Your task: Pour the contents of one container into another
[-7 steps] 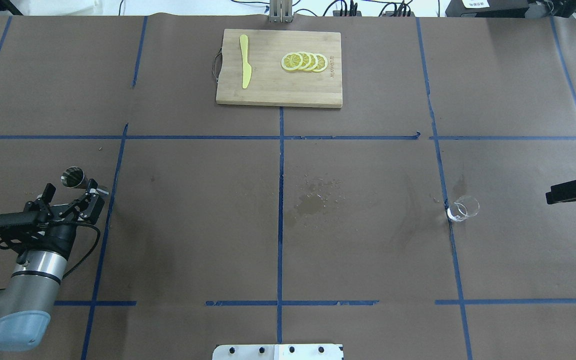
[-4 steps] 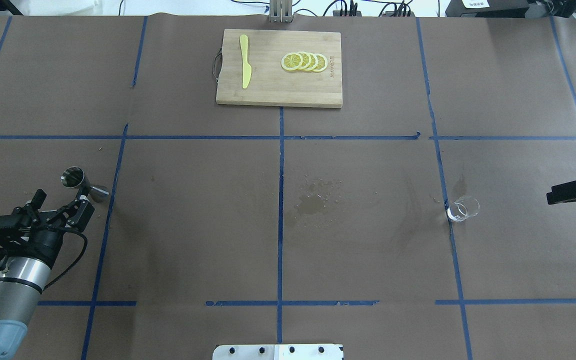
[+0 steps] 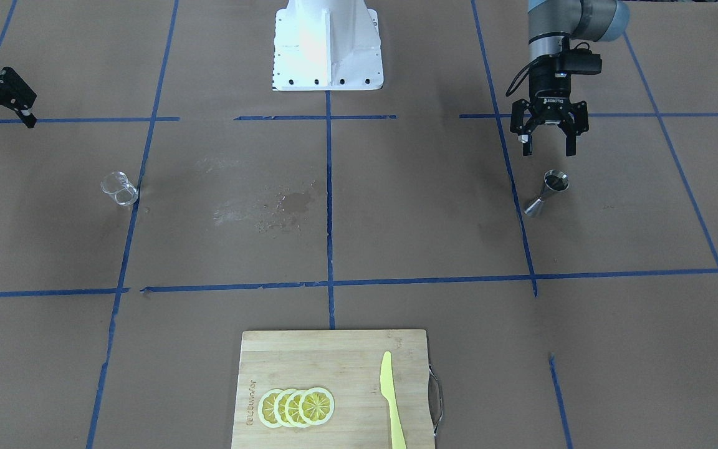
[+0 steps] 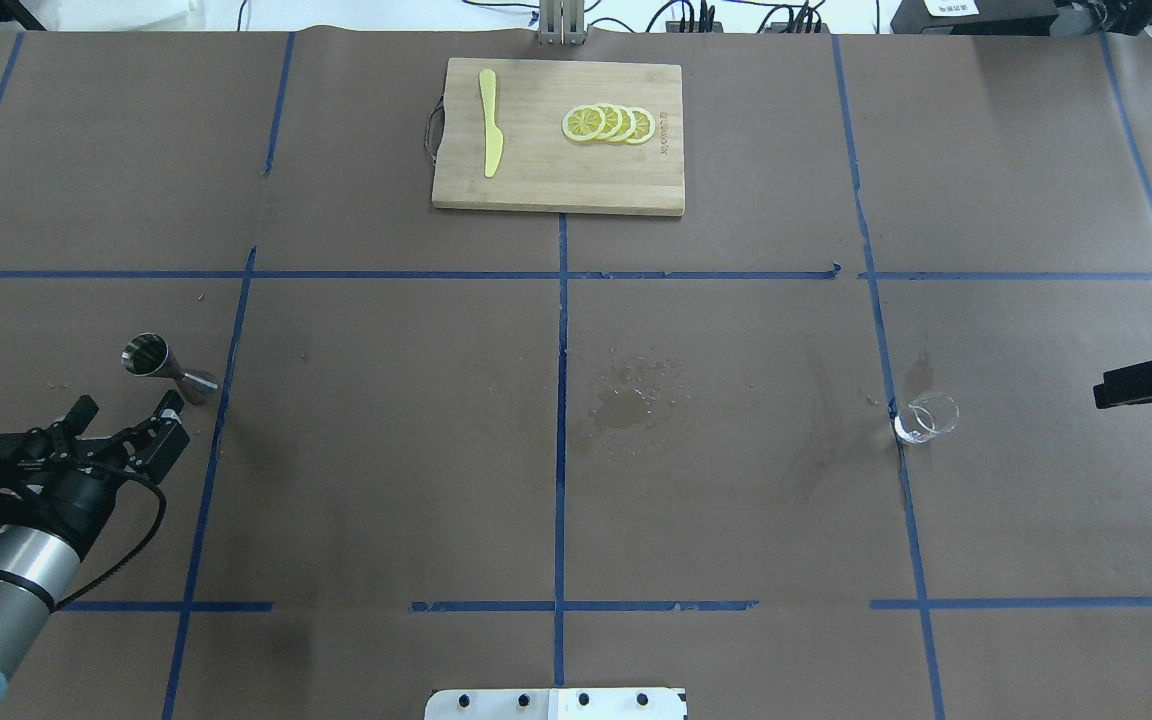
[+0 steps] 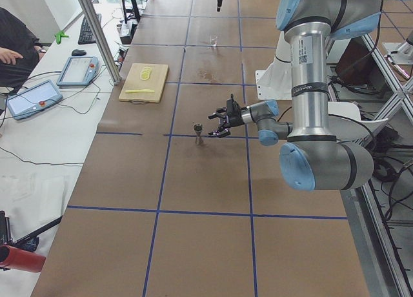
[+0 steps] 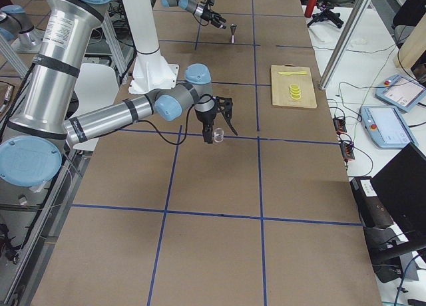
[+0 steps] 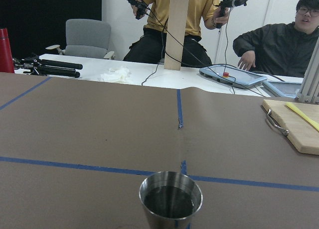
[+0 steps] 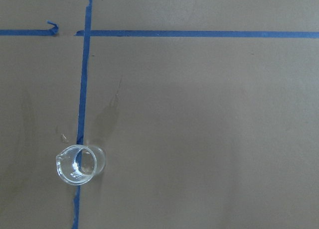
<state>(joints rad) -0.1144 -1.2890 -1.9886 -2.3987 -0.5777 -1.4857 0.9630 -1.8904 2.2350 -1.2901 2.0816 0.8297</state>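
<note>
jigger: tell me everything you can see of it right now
The jigger is small, polished steel, two cones joined at a narrow waist. It stands upright on the brown table paper, close beside a blue tape line, one cup open upward. The inside looks dark; whether it holds liquid cannot be told. Nothing touches it: the left gripper hangs open on the robot's side, clear of it.

Steel jigger (image 7: 170,201) stands upright on brown table (image 7: 99,124).
</note>
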